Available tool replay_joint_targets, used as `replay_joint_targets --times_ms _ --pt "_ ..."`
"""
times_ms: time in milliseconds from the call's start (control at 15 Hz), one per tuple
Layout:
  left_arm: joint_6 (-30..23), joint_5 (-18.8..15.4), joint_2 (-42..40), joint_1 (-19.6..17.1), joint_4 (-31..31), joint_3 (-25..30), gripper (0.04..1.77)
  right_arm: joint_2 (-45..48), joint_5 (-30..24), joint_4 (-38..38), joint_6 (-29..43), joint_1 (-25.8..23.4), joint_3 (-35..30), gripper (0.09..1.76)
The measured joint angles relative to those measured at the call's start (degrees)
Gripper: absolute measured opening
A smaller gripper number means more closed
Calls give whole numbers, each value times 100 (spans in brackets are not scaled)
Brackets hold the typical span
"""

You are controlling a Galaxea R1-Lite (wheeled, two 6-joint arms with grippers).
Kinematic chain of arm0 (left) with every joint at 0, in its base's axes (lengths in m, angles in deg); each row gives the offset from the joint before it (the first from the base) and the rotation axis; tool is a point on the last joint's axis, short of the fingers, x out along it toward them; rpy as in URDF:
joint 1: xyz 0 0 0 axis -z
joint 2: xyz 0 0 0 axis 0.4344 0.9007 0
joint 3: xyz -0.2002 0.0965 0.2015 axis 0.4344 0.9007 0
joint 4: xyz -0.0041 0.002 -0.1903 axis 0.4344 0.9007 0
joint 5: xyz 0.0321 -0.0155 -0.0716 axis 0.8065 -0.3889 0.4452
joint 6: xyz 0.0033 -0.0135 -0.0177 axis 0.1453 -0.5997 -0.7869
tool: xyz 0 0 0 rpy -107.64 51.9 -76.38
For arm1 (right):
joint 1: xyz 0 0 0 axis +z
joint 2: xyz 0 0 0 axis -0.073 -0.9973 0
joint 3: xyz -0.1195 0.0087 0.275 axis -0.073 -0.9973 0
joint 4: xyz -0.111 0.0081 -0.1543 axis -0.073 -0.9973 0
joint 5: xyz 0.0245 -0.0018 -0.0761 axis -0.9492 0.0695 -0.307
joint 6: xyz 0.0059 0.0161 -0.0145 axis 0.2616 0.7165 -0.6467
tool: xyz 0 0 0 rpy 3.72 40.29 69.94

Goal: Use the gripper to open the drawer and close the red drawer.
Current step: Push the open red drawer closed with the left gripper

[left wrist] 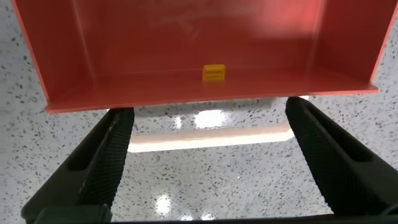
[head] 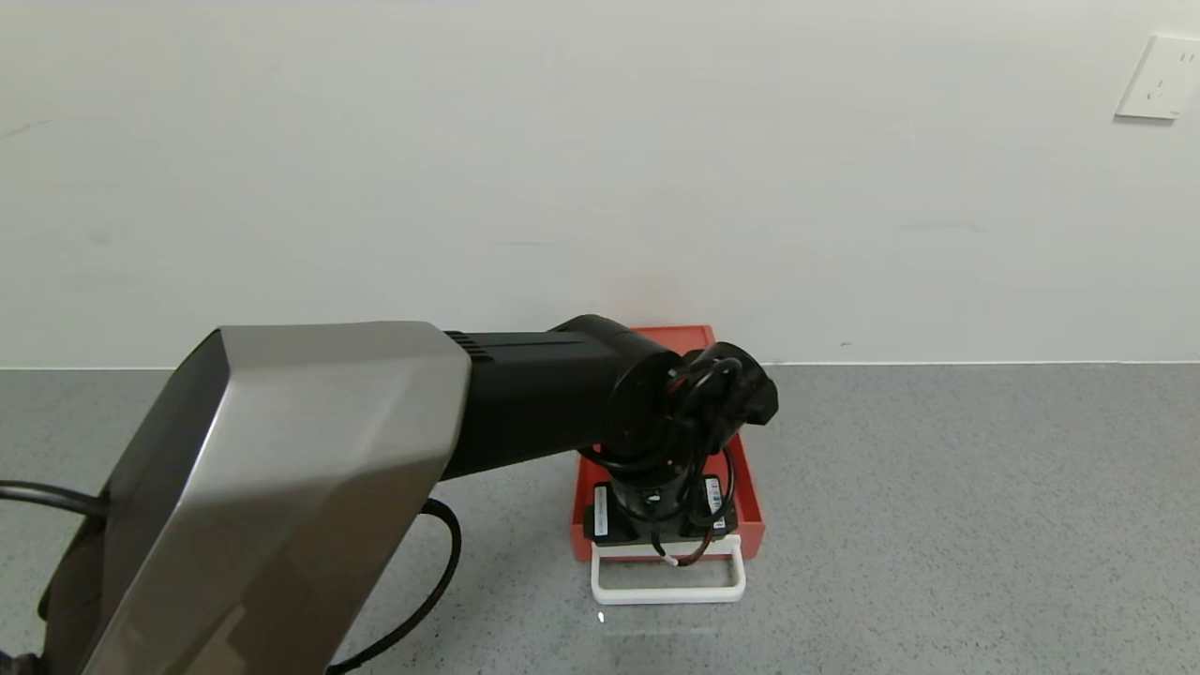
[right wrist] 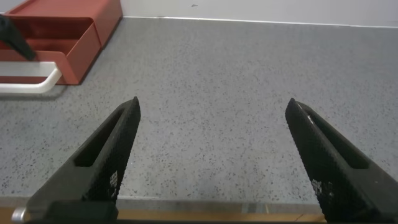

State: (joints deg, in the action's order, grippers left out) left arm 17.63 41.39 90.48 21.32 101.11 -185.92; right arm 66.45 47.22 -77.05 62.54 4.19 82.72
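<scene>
The red box [head: 677, 335] stands against the wall with its orange-red drawer [head: 749, 494] pulled out toward me. The white loop handle [head: 667, 592] sticks out from the drawer's front. My left gripper [head: 662, 536] points down over the drawer's front edge, with looping black cables around it. In the left wrist view the left gripper [left wrist: 210, 112] is open wide and holds nothing; the handle [left wrist: 211, 140] runs across between the fingers [left wrist: 109, 155], below the drawer [left wrist: 124, 56]. A small yellow piece [left wrist: 214, 73] sits inside the drawer. My right gripper [right wrist: 213, 104] is open and empty, parked off to the right.
The grey speckled table [head: 937, 487] runs to a white wall with a socket [head: 1158, 80] at upper right. The right wrist view shows the red box [right wrist: 102, 18], its drawer [right wrist: 62, 53], the handle [right wrist: 28, 86] and the table's front edge [right wrist: 199, 214].
</scene>
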Motion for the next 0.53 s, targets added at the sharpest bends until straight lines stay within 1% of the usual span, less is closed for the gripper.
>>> replay_joint_targets --times_ms 133,333,533 --pt "60 5 4 -22 -26 -5 175 0 0 0 0 0 0 171" --pt "212 143 20 -49 -210 -9 175 0 -2 0 0 0 0 171" --pt "341 160 37 -96 -293 -9 175 0 -2 0 0 0 0 171"
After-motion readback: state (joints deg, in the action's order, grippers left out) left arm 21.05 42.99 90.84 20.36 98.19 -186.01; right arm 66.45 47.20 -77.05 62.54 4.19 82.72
